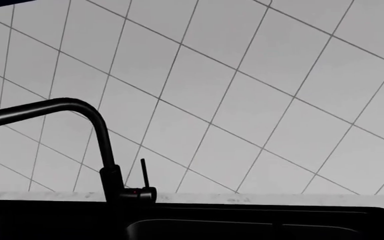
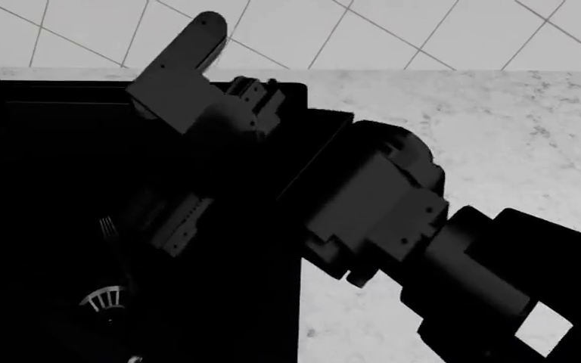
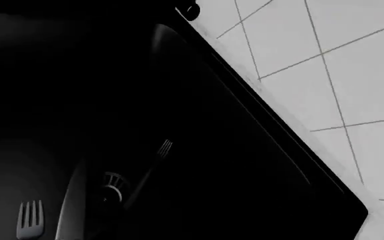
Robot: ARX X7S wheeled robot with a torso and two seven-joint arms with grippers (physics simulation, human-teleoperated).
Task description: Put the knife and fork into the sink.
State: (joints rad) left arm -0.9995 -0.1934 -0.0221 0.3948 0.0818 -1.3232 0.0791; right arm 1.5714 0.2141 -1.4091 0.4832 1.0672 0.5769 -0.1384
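Observation:
The sink (image 2: pixel 28 151) is a deep black basin set into white marble, also in the left wrist view (image 1: pixel 352 212) and the right wrist view (image 3: pixel 259 165). A silver fork (image 3: pixel 163 148) lies on its floor, tines up from the round silver drain strainer (image 3: pixel 112 186). The head view shows the same fork (image 2: pixel 107 225) above the strainer (image 2: pixel 104 299). More fork tines (image 3: pixel 30 220) show at the basin's near corner. My right arm (image 2: pixel 371 204) reaches from the counter out over the basin. Its fingers merge with the black, so their state is unreadable. The knife is in view.
A black gooseneck faucet (image 1: pixel 105 150) with a thin lever stands on the marble strip behind the basin, against a white tiled wall (image 1: pixel 259 75). White marble counter (image 2: pixel 513 136) runs to the right of the sink.

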